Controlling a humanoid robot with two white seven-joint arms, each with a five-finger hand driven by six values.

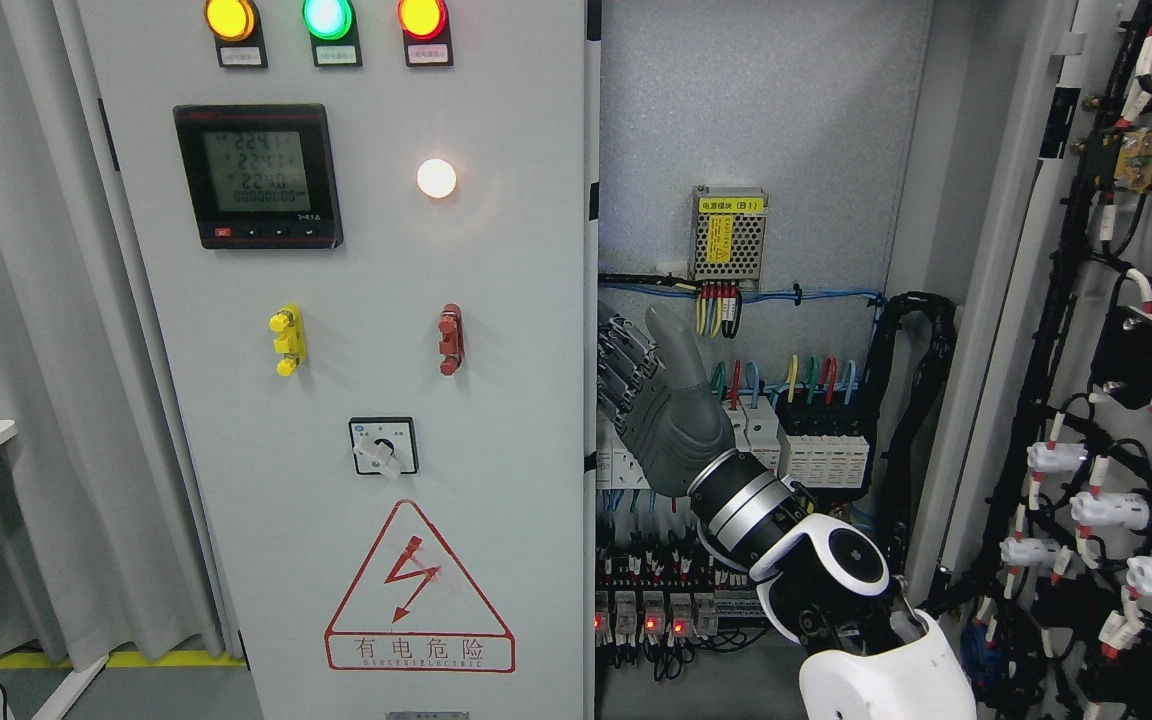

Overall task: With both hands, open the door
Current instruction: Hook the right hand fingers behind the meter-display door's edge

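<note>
Already reaching behind the left door's (356, 400) free edge, the right hand's (661, 400) straight fingers (621, 365) could slip off or snag nearby wiring (736, 295).

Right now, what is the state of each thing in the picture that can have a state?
Left door: shut.
Right door: swung open.
Yellow lamp: lit.
Green lamp: lit.
Red lamp: lit.
White lamp: lit.
Meter: display on.
Right hand: fingers at the left door's edge; grip unclear.

Robot hand (651, 385) fingertips hidden behind left door (356, 400) edge; meter (257, 176) digits blurred.
</note>
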